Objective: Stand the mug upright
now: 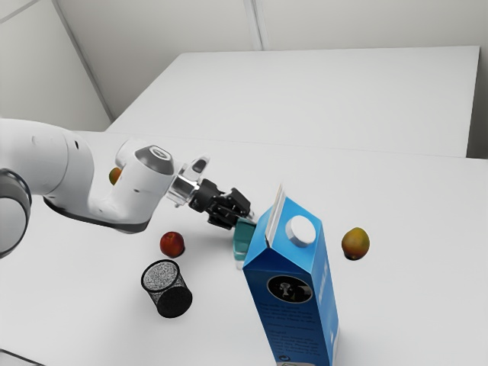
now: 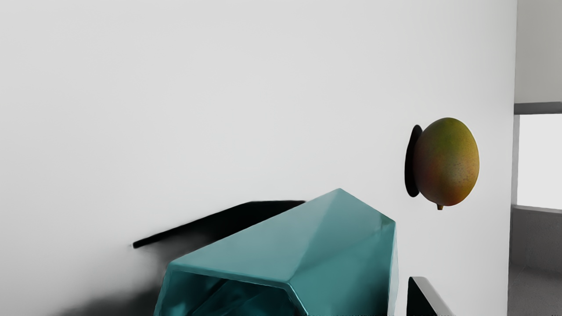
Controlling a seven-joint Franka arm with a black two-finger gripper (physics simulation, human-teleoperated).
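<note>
In the exterior view the black gripper (image 1: 245, 216) reaches down at the upper end of the teal mug (image 1: 242, 242), right up against it. The blue carton hides part of the mug there. The wrist view has the faceted teal mug (image 2: 342, 250) close to the hand, its dark open mouth toward the camera; it looks tipped over, with a black shadow beside it. How the gripper holds or meets the mug cannot be made out.
The tall blue carton (image 1: 293, 305) stands close beside the mug. A mango (image 1: 355, 243), also in the wrist view as a mango (image 2: 447, 161), lies beyond it. A red fruit (image 1: 172, 244) and black mesh cup (image 1: 167, 288) are nearer the arm; another fruit (image 1: 115, 176) is partly behind it.
</note>
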